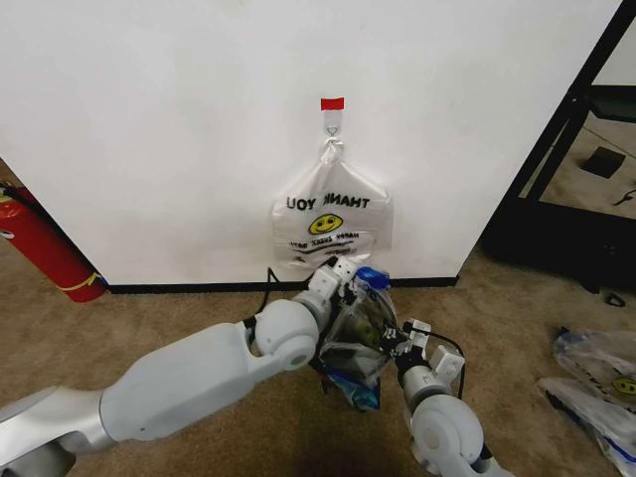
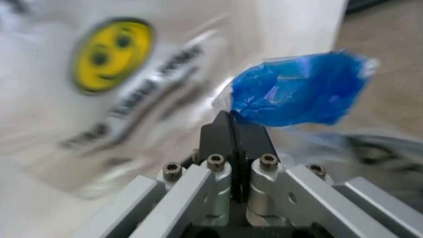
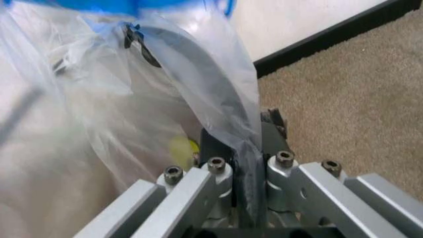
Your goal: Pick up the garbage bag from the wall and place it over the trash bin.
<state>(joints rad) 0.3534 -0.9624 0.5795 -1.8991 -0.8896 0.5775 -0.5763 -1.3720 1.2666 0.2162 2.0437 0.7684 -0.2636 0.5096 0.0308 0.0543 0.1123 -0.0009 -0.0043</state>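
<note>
The garbage bag (image 1: 360, 333), thin translucent plastic with blue patches, is stretched between my two grippers just above the carpet in front of the wall. My left gripper (image 1: 348, 273) (image 2: 231, 119) is shut on a crumpled blue patch (image 2: 297, 89) at the bag's far edge. At the bag's right edge my right gripper (image 1: 402, 338) (image 3: 248, 146) is shut on a fold of clear film (image 3: 225, 99). A dark curved rim (image 3: 191, 54) shows through the plastic, apparently the trash bin. The rest of the bin is hidden by the bag.
A flat white smiley bag (image 1: 331, 219) hangs from a wall hook under red tape (image 1: 332, 103). A red fire extinguisher (image 1: 45, 248) stands at the left. A black frame (image 1: 556, 149) is at the right. More plastic bags (image 1: 601, 383) lie on the carpet.
</note>
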